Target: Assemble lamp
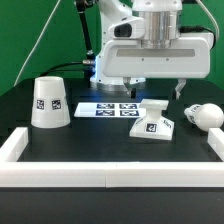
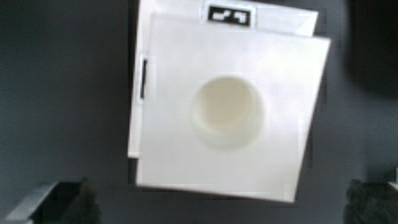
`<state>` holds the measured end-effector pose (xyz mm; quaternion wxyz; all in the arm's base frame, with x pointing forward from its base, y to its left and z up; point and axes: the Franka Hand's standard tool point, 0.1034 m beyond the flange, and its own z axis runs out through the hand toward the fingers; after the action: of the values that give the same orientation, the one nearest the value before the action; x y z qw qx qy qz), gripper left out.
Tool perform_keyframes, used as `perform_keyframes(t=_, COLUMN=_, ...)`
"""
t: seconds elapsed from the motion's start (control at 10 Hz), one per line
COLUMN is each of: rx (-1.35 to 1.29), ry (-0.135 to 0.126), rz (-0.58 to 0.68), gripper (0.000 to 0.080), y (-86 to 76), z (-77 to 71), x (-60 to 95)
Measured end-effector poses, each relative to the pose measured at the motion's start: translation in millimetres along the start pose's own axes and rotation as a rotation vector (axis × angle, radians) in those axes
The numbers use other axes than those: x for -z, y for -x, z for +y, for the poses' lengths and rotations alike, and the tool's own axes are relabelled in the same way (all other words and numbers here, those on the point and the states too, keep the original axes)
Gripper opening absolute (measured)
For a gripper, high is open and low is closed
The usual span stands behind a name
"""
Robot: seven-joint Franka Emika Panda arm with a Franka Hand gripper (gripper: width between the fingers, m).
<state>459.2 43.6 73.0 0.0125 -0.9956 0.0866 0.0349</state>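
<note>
The lamp base [image 1: 150, 122] stands near the middle of the black table [image 1: 90, 140], just in front of the marker board [image 1: 112, 108]; whether the two touch cannot be told. The gripper [image 1: 156, 92] is held above the base, spread wide, with nothing between its jaws.

In the wrist view the base [image 2: 214, 55] fills most of the picture. Its straight edges run slightly askew, and a round hollow [image 2: 228, 110] is sunk in its upper face. The dark fingertips [image 2: 50, 203] lie outside the base's long edges, so a strip of bare table is left along each side.

The shade [image 1: 50, 103] stands mouth down toward the exterior view's left. It is well apart from the base, with open table between them. The bulb [image 1: 207, 115] lies toward the exterior view's right, near the base but apart from it, and close to the low white rail [image 1: 100, 168] that bounds the table at the front and both sides.

The arm is cut off at the top of the exterior view. The fingers can be made out there against the dark background. The wrist view is blurred: the fingertips are cropped by the picture's border, and the tag [image 2: 231, 15] at the base's far end is probably only partly shown.
</note>
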Motion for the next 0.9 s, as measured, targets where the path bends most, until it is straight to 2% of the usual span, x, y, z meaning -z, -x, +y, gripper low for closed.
perform_keyframes(t=0.2, rx=-0.028, ry=0.0, rz=-0.001, gripper=0.0699, y=1.3, z=-2.0, x=-1.9)
perform_keyframes(t=0.9, rx=0.001, ry=-0.001, rz=0.012, gripper=0.0699, y=13.8, z=1.0, x=-27.0)
